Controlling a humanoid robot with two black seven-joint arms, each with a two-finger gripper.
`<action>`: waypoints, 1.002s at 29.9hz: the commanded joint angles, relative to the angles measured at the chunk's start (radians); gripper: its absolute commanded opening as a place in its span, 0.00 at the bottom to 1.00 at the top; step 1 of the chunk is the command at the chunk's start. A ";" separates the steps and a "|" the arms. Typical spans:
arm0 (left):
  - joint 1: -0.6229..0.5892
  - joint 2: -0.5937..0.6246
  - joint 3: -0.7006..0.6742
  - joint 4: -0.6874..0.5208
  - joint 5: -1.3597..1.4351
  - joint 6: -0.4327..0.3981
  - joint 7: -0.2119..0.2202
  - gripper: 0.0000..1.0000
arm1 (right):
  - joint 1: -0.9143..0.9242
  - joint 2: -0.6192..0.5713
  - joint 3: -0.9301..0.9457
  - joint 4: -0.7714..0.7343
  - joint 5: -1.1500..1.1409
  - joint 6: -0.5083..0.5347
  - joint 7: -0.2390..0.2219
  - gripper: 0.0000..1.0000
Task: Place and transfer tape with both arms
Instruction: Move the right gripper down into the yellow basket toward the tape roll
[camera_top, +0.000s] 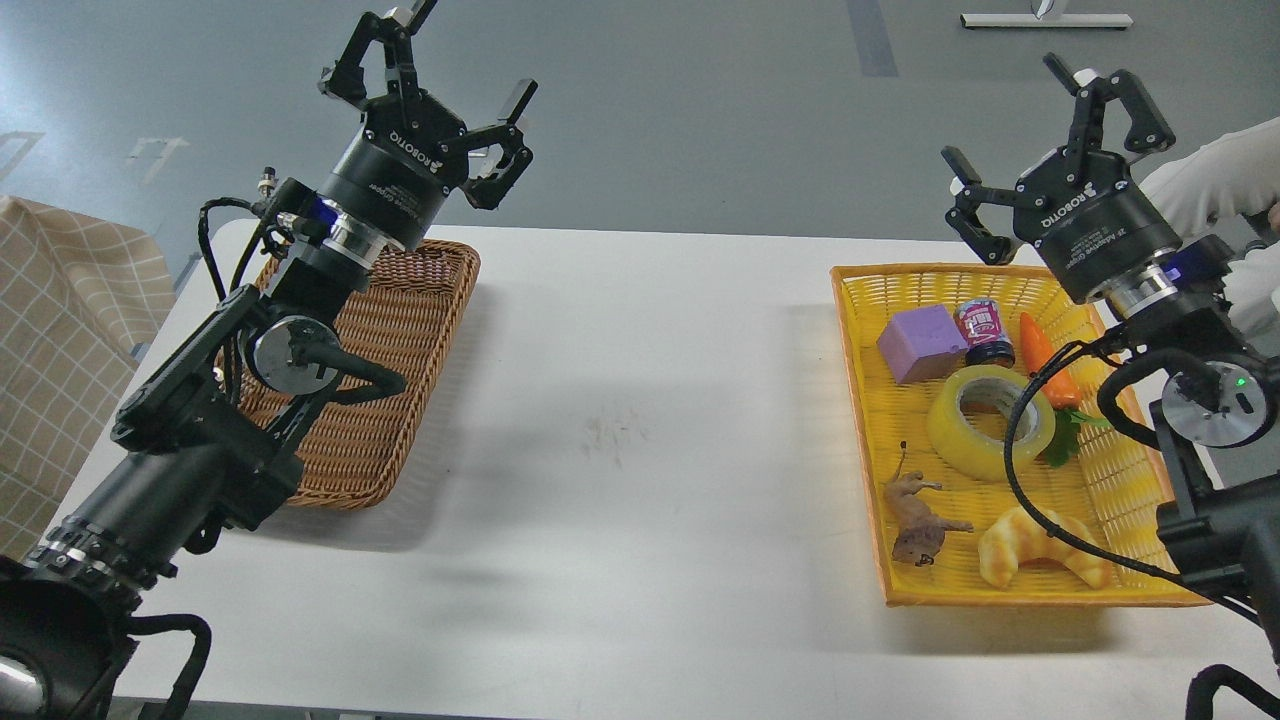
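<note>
The tape (988, 421), a thick translucent yellow roll with a grey-white core, lies flat in the yellow basket (862, 400) on the right of the table. My right gripper (1010, 115) is open and empty, raised above the far edge of that basket, well above and behind the tape. My left gripper (470, 55) is open and empty, raised above the far end of the brown wicker basket (390, 400) on the left.
The yellow basket also holds a purple block (920, 342), a small can (984, 332), a toy carrot (1046, 360), a brown animal figure (918, 520) and a croissant toy (1040, 548). A person's sleeve (1215, 170) is at the far right. Checked cloth (60, 330) is at the left.
</note>
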 joint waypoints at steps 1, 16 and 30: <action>0.000 0.001 0.000 -0.001 0.000 0.000 0.000 0.98 | 0.002 -0.079 -0.047 0.020 -0.019 0.000 0.003 1.00; -0.026 0.003 0.006 -0.001 0.000 0.000 0.000 0.98 | -0.011 -0.201 -0.051 0.190 -0.709 0.000 0.006 1.00; -0.026 0.011 0.006 -0.008 0.002 0.000 0.000 0.98 | -0.086 -0.411 -0.105 0.334 -1.181 0.000 -0.012 1.00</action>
